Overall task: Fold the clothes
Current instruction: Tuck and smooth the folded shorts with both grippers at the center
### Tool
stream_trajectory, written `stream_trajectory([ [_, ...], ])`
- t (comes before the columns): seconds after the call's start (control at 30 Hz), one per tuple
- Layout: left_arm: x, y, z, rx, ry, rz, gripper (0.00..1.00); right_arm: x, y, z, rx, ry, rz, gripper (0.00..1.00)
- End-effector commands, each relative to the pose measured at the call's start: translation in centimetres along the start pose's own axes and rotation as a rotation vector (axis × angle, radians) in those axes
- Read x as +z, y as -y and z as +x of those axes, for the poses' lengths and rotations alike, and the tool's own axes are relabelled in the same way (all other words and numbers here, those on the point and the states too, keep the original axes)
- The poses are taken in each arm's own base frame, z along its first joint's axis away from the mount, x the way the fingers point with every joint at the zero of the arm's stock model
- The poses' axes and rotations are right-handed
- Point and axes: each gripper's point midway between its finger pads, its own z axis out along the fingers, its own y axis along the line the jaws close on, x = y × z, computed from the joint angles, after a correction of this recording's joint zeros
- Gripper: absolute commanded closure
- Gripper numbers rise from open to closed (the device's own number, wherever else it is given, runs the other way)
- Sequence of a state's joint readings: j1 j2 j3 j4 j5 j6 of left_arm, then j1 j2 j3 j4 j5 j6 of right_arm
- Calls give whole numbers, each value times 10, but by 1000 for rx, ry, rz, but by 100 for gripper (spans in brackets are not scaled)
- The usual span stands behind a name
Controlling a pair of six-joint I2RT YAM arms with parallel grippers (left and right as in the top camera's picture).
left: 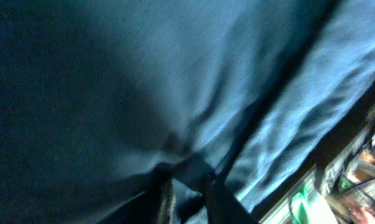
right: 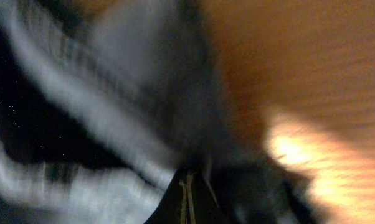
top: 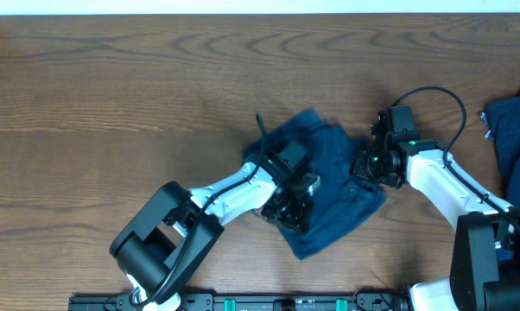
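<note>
The dark navy shorts (top: pixel 339 190) lie crumpled in a heap at the table's middle. My left gripper (top: pixel 293 206) presses down on the heap's left side. In the left wrist view its fingers (left: pixel 189 190) are partly open at a fold of the blue cloth (left: pixel 175 74). My right gripper (top: pixel 366 166) is at the heap's right edge. In the blurred right wrist view its fingers (right: pixel 187 186) are pressed together with cloth (right: pixel 113 124) around them. Waistband and buttons are hidden.
A second dark navy garment (top: pixel 512 130) lies at the table's right edge, partly out of frame. The brown wooden table (top: pixel 113 112) stretches left and back of the heap. A black cable (top: pixel 441 99) loops above the right wrist.
</note>
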State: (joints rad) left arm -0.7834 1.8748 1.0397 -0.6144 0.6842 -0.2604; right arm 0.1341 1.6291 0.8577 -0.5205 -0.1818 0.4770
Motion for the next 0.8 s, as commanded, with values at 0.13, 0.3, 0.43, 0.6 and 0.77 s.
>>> stream_trajectory([
  [0.13, -1, 6, 34, -57, -127, 45, 87, -2, 22, -19, 10, 73, 89, 99],
  [0.3, -13, 14, 23, -13, -61, 58, 86, -17, -36, -6, -187, -6, -235, 99],
  [0.43, -15, 4, 23, -18, -48, -2, 86, -41, -73, 9, -236, -61, -459, 99],
  [0.6, -16, -6, 23, -26, -43, -62, 86, -39, -67, 35, -178, -178, -440, 99],
  [0.77, -16, -6, 23, -23, -41, -61, 86, -26, -68, 49, -198, -196, -394, 99],
])
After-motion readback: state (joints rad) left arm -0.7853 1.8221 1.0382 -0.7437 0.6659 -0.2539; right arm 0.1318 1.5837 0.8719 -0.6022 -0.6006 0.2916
